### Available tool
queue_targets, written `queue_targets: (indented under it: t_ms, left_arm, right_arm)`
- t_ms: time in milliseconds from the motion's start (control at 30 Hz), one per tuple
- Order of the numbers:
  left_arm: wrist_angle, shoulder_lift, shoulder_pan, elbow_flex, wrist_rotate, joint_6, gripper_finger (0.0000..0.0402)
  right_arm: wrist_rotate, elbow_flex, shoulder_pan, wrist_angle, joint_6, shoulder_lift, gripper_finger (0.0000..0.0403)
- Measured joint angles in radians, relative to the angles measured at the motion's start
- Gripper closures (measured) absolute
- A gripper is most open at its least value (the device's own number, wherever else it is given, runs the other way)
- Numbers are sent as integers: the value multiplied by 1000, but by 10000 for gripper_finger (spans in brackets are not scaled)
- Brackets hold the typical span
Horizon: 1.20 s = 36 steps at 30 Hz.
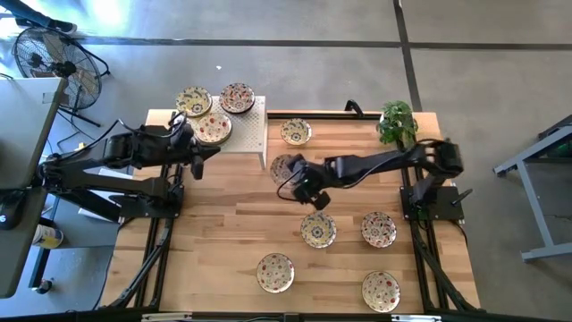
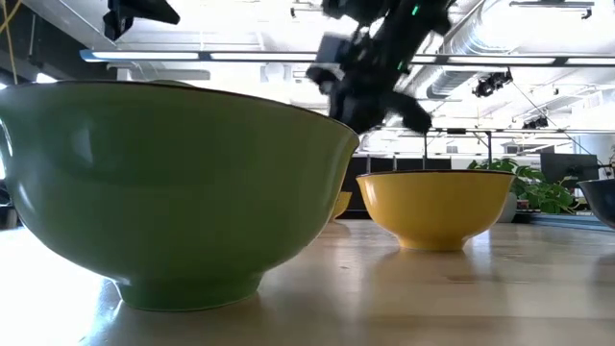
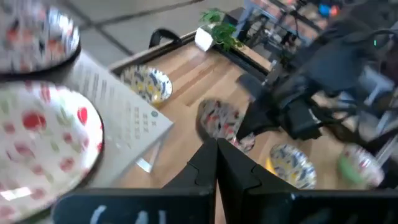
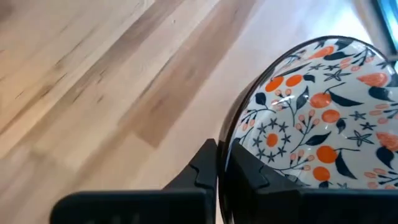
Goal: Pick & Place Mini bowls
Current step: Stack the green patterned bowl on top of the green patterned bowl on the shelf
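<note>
Right gripper: I see my right gripper (image 1: 288, 172) reached across to the middle of the table, its fingers (image 4: 211, 163) clenched on the rim of a mini bowl.
Held bowl: the held bowl (image 4: 317, 106) is cream with orange fruit and dark leaves; from above it (image 1: 283, 166) sits just right of the white rack, near the table's centre. It is lifted off the wood.
Left gripper: my left gripper (image 1: 198, 152) hangs at the rack's left edge, fingers (image 3: 214, 165) pressed together with nothing between them.
Rack: the white perforated rack (image 1: 250, 134) stands at the far left of the table (image 1: 223, 233).
Bowls on rack: three bowls sit there, one at far left (image 1: 193, 100), one at far right (image 1: 237, 97), one nearer (image 1: 213, 128).
Loose bowls: one lies far, right of the rack (image 1: 296, 131); two lie side by side nearer than the right gripper (image 1: 317, 229) and (image 1: 379, 229); two more sit at the near edge (image 1: 275, 272) and (image 1: 382, 291).
Plant: a small green plant (image 1: 398, 122) stands at the far right corner.
Low view: a green bowl (image 2: 173, 183) fills the near left and a yellow bowl (image 2: 437, 207) stands farther right.
</note>
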Motion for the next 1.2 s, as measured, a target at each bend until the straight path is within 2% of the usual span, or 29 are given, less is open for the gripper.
queue_targets:
  t_ms: [100, 233, 333, 467, 633, 733, 933, 1200]
  left_arm:
    - [0, 31, 0, 0, -2, -172, 401]
    - [7, 95, 0, 9, 49, -332, 396]
    - [8, 177, 0, 55, 79, -382, 377]
    - [-11, 309, 1, 147, 82, -384, 330]
    - [-85, 444, 1, 277, 141, -388, 265]
    - [-115, 535, 1, 349, 175, -394, 242]
    - [-203, 657, 1, 453, 216, -395, 234]
    - [-219, 712, 1, 465, 258, -402, 234]
  right_arm:
    - [4, 56, 5, -123, -49, -59, 394]
    - [-5, 198, 8, -314, -117, -63, 397]
    - [-30, 323, 5, -424, -150, -26, 398]
    - [-50, 457, 1, -557, -189, 49, 399]
    - [-44, 512, 1, -578, -208, 73, 399]
    - [-39, 512, 9, -596, -212, 77, 400]
    - [-4, 512, 35, -587, -215, 78, 400]
    - [25, 512, 75, -542, -221, 78, 400]
